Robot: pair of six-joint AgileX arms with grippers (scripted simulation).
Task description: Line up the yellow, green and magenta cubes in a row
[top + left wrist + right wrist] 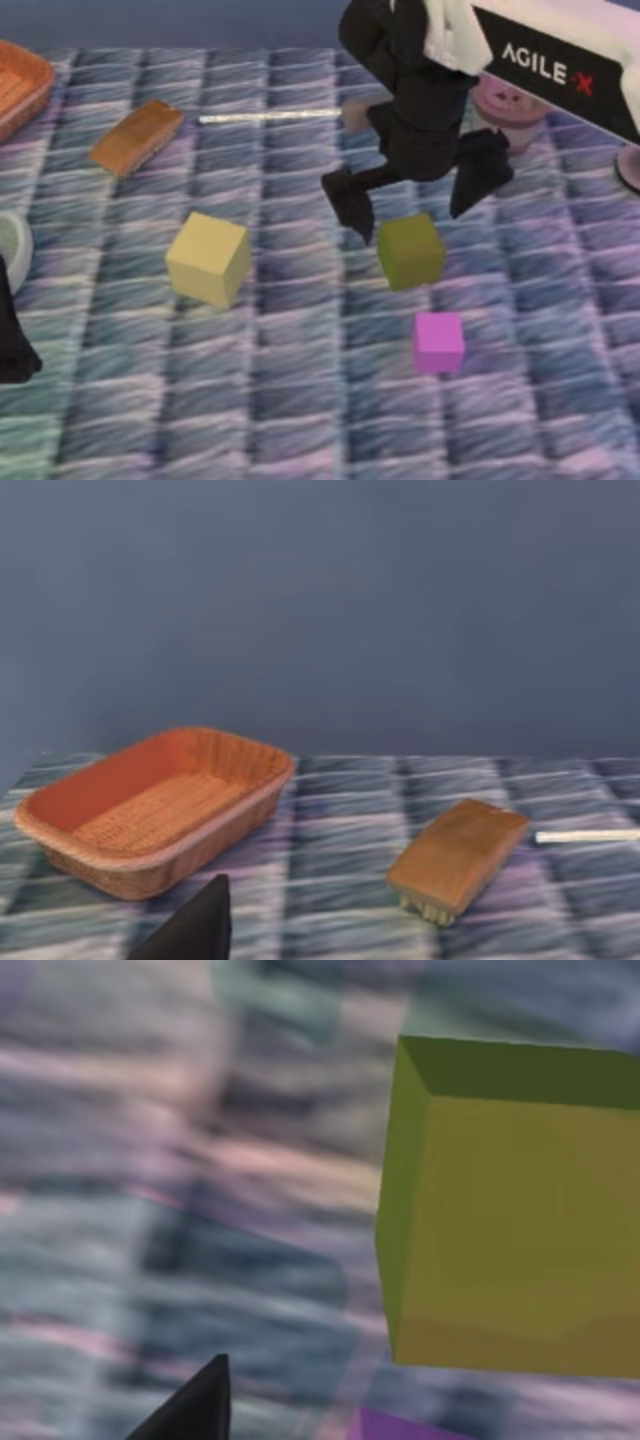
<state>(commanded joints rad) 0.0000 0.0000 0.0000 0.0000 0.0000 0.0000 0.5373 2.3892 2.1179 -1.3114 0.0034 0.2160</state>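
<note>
The olive-green cube sits right of centre, and my right gripper hovers open just behind and above it, one dark finger on each side. In the right wrist view this cube fills the frame beside one fingertip, with nothing between the fingers. The small magenta cube lies just in front of the green one, and its edge shows in the right wrist view. The large pale yellow cube stands apart at centre left. My left gripper is parked at the left edge.
A wicker basket sits at the back left, with an orange-brown brush block and a thin white stick beside it. A pink round object stands behind the right arm. A white dish is at the left edge.
</note>
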